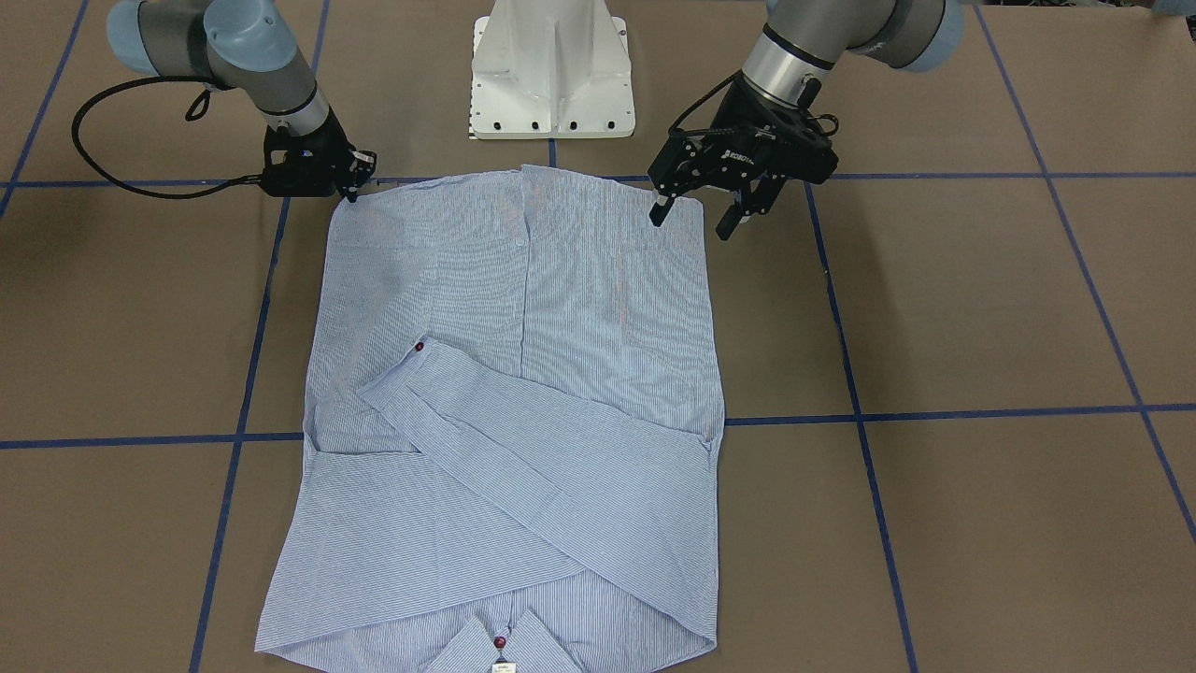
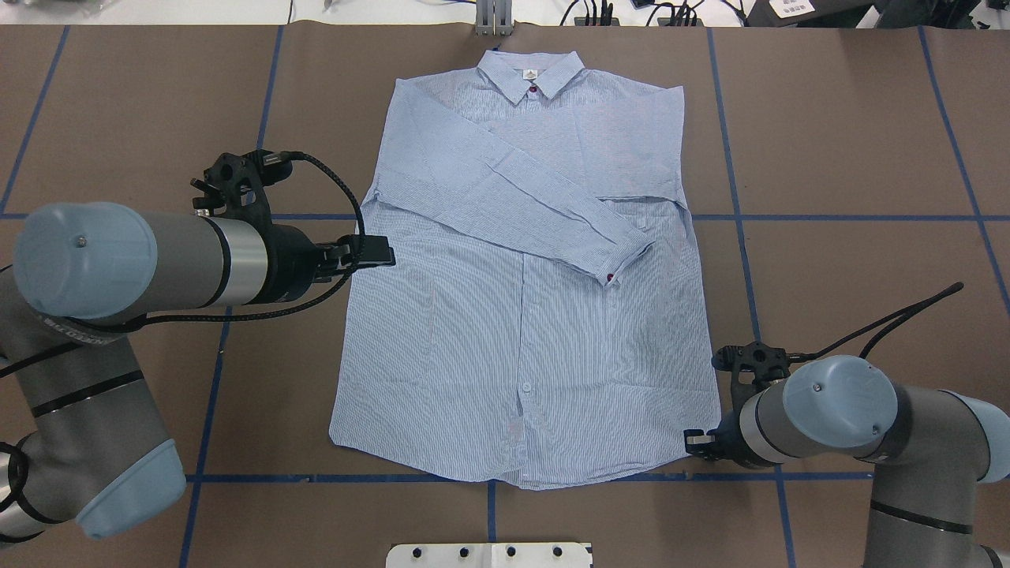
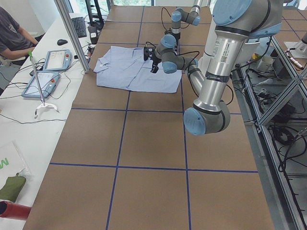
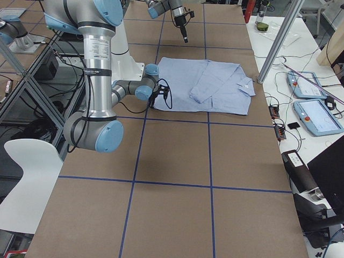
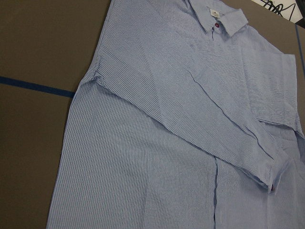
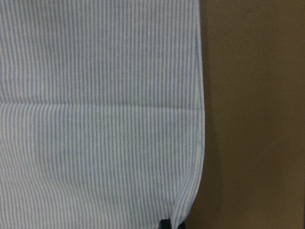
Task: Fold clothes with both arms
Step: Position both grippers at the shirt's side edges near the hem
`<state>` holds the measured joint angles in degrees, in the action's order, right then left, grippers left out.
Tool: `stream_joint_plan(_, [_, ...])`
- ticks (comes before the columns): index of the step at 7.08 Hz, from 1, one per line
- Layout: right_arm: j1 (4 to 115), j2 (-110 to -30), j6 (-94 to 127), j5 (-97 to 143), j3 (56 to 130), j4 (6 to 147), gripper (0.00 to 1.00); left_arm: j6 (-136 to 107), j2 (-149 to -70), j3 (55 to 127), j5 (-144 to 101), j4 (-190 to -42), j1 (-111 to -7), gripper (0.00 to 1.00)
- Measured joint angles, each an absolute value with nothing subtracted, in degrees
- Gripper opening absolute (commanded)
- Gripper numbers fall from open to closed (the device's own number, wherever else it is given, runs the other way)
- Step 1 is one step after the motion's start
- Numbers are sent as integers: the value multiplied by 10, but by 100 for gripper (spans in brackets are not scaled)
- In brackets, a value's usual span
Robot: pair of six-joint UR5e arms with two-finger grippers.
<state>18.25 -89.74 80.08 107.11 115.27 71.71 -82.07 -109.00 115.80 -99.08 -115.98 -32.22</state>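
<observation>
At robot-side hem of shirt (image 2: 521, 339) | right gripper (image 1: 355, 187) clamped on one corner | left gripper (image 1: 690, 215) fingers apart, raised above other side

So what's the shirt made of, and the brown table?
The shirt looks like thin woven cloth, maybe cotton, with a matte finish: it has fine stripes and soft creases. The table looks covered in dull brown paper or board with no shine; I can't tell which.

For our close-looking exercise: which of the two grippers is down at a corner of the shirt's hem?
The right gripper, low at the hem corner of the shirt; the left gripper hangs open, raised higher.
</observation>
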Motion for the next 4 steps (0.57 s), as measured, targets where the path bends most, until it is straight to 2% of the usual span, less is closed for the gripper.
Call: stream_joint_plan(4, [191, -896, 810, 1070, 1179, 717, 0, -820, -1083, 1151, -992, -1159, -322, 99])
